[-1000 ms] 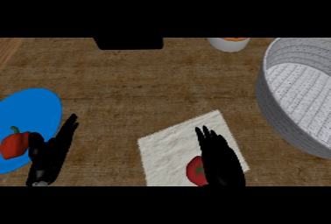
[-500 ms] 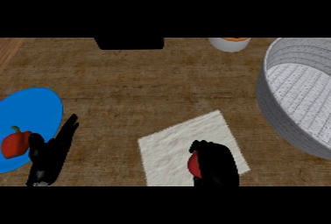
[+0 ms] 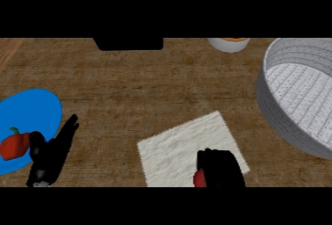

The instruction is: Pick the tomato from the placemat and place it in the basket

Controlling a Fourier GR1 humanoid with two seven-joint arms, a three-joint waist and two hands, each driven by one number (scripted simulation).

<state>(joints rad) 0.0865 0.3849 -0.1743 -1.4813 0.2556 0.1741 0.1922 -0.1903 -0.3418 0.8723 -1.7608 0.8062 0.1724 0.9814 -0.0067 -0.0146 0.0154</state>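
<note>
Two black hands frame the wooden counter [image 3: 162, 83] in the head view, and only one is at work: the right hand [image 3: 220, 169] sits at the near edge of the white placemat [image 3: 185, 147], its fingers curled down over the tomato [image 3: 200, 178], of which just a sliver of red shows at the hand's left side. The left hand [image 3: 53, 151] rests with fingers straight at the lower left, holding nothing, its tips beside the blue plate [image 3: 32, 118] that carries a red pepper [image 3: 14, 146]. The grey basket [image 3: 304, 101], deep and wide-mouthed, stands at the right, apart from the placemat with a strip of bare counter between them; a dark box [image 3: 128, 43] and a small white cup [image 3: 228, 44] line the far edge. By the look of it the step in hand is securing the grasp, with the lift and carry not yet made. Done well, the fingers and thumb would close evenly round the fruit's middle so that the round, smooth tomato cannot roll out sideways, and the lift would go straight up before any sideways travel, lest the cloth drag or bunch. The basket's wall is tall on the near side, so the hand would need to rise above the rim before crossing it, then lower into the bowl and release low rather than let the fruit fall. How much of the tomato the palm covers cannot be judged here, since the hand hides most of it.
</note>
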